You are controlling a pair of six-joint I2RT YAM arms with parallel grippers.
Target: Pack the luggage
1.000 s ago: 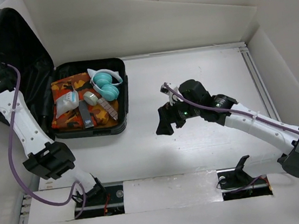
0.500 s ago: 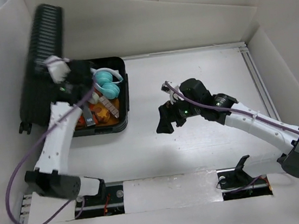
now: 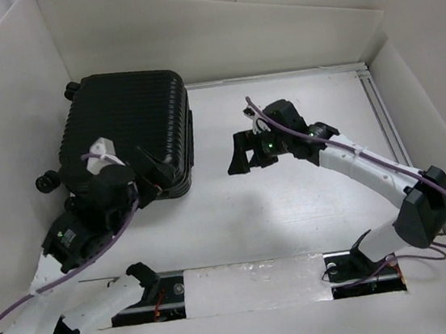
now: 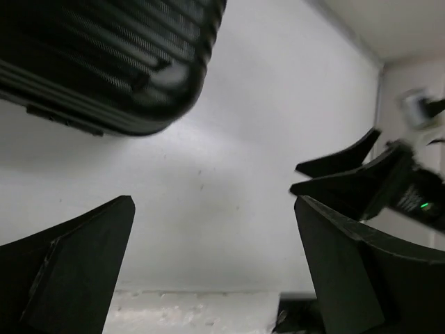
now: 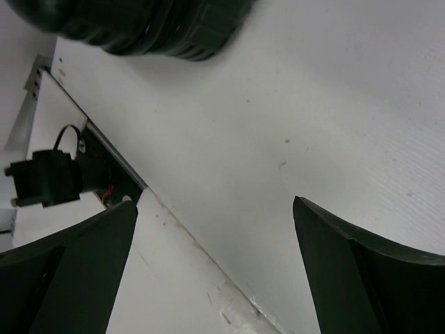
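The luggage [image 3: 125, 130] lies at the table's [image 3: 296, 231] far-left corner, apparently shut. Left gripper [image 4: 214, 205], spread and empty, hovers by its near edge, likely to press it; right gripper [image 3: 236, 155], also spread, idles mid-table

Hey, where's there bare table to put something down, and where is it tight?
The widest bare patch is the table between the right gripper and the near edge. A narrower one lies beyond the right arm. It is crowded on the left, where the left gripper hangs at the luggage's near edge.
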